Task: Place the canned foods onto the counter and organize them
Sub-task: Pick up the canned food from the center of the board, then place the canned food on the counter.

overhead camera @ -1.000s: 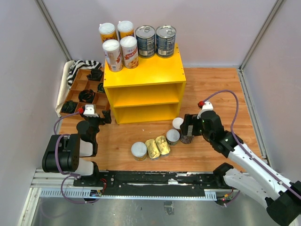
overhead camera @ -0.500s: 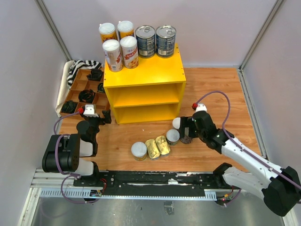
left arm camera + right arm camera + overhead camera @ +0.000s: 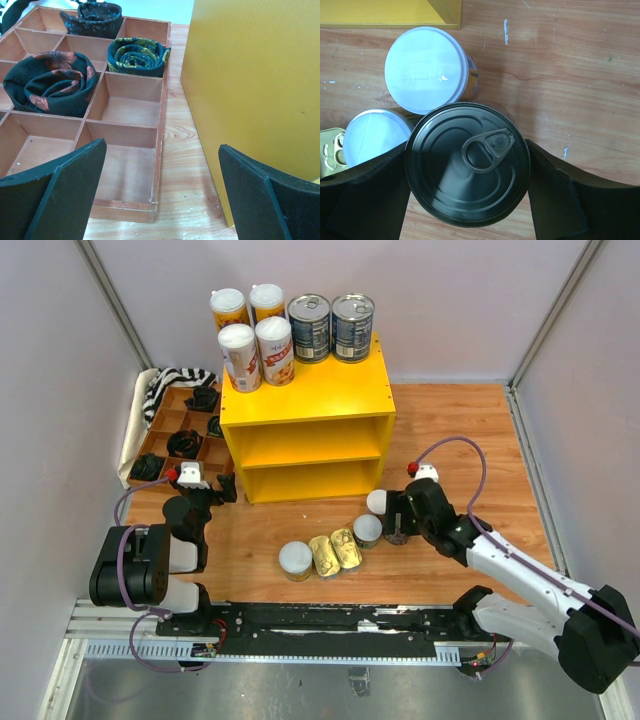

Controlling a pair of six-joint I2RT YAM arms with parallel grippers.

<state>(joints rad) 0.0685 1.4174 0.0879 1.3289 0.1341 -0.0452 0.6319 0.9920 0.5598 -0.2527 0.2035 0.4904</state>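
Gripping a dark can [image 3: 467, 165], the right gripper [image 3: 467, 150] has one pad against each side, fingers narrowed to the can's width. The can top is black with concentric ridges and a flat pull-tab. It rests on the table [image 3: 450, 430] and is not lifted. It is in front of the counter [image 3: 310, 390], near the right front corner.

Neighbours: one white-lidded can [image 3: 427, 70] is touching or just beside the dark can's rim, on the counter side. A second [image 3: 377, 137] sits just beside the finger on that side. Further left are two gold tins [image 3: 335, 552] side by side, then a third white-lidded can [image 3: 294, 560].

Counter top: four tall cans [image 3: 250, 335] stand in a block at back left, with two silver-topped cans [image 3: 330, 328] beside them along the back. The front and right of the top are bare yellow. Both shelves open to the front.

Room: bare wood runs right of the dark can to the table's edge. The left side is crowded.

Left gripper [image 3: 160, 200]: fingers spread wide, holding nothing, low between the tray [image 3: 160, 125] and the counter's side.
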